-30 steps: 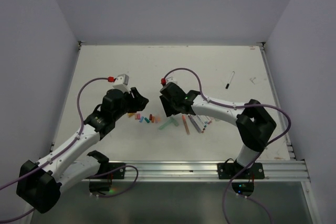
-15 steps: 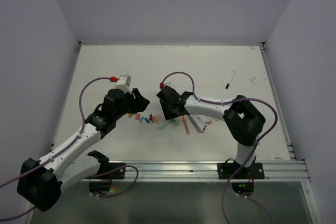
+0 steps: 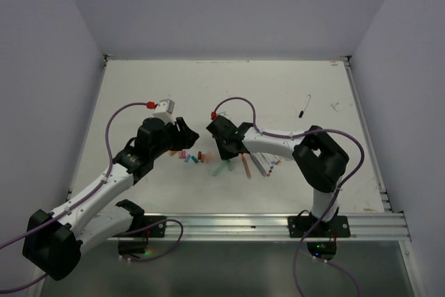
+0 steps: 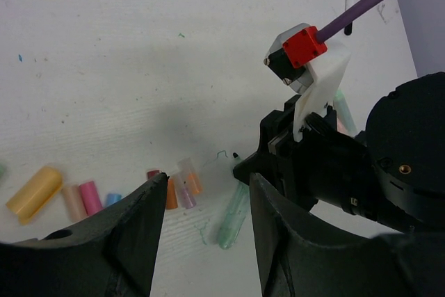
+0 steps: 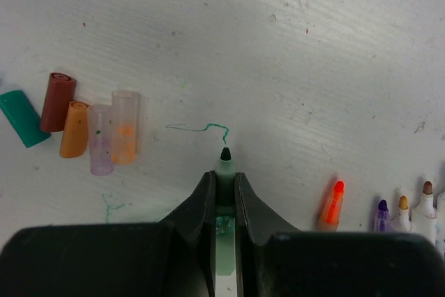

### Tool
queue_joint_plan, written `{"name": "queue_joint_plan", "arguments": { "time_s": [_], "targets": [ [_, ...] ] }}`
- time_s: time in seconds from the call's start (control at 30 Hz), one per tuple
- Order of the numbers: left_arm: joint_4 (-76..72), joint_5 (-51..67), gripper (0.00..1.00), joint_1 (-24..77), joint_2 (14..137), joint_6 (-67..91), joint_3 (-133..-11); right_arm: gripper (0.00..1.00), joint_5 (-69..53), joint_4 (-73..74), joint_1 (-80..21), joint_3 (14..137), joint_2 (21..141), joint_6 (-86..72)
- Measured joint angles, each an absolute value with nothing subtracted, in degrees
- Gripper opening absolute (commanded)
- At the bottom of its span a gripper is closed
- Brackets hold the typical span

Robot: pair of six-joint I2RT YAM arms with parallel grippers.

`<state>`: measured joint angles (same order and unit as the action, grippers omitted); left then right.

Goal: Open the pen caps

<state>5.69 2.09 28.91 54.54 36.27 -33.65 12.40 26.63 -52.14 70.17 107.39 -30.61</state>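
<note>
1. Right wrist: my right end effector [image 5: 223, 175] pinches the green pen [image 5: 224, 163] at bottom centre, with bare surface [image 5: 313, 46] above.
2. Pen caps [image 5: 90, 126] lie at left. My left end effector [image 4: 206, 186] gapes, empty.
3. A second ago my right elbow [image 3: 321, 156] sat further right, fingers apart.

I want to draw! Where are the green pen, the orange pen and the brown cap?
green pen [image 5: 224, 165]: right wrist view, pale collar just behind its dark tip.
orange pen [image 5: 333, 203]: right wrist view, its orange nib end.
brown cap [image 5: 57, 102]: right wrist view, middle of its side.
</note>
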Motion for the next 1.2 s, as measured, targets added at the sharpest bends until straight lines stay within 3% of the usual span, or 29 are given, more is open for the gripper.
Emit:
{"name": "queue_joint_plan", "arguments": {
  "time_s": [0.5,0.83,1.2],
  "targets": [
    [-7.2,16.36,0.51,28.91,57.52,36.84,-28.1,0.0,10.55,7.16,-50.87,59.24,85.82,-32.53],
    [-12.56,21.17,0.5,29.19,60.45,39.44,-26.35,0.0,8.23,0.75,-50.81,56.01,85.43,-34.11],
    [-6.96,11.62,0.5,29.32,55.05,37.21,-27.03,0.0,6.31,6.33,-48.21,55.61,89.73,-33.91]
  ]
}}
